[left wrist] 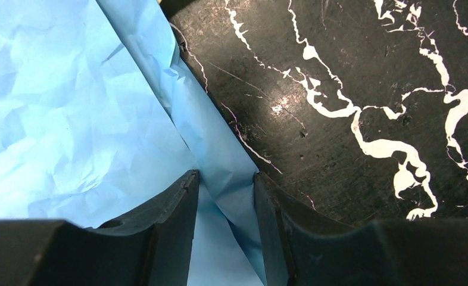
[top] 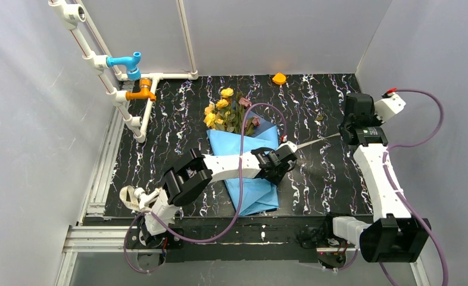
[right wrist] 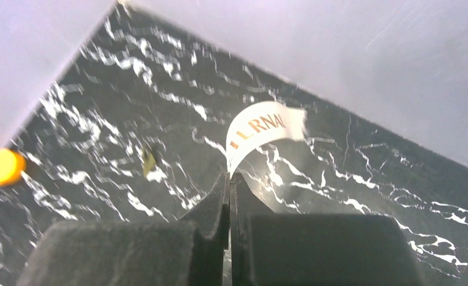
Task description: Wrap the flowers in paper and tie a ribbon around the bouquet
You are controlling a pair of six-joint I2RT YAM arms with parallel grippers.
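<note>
Right pincer (right wrist: 228,176) clamps one ribbon (right wrist: 261,126); one bouquet (top: 256,192).

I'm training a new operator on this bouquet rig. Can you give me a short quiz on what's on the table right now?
1. Fill in: in the top view, the flowers stick out of the paper at its ___ end.
2. True or false: the right gripper is shut on the ribbon.
3. What does the left gripper straddle? A paper, B ribbon, C flowers.
Key: 1 upper; 2 true; 3 A.
</note>
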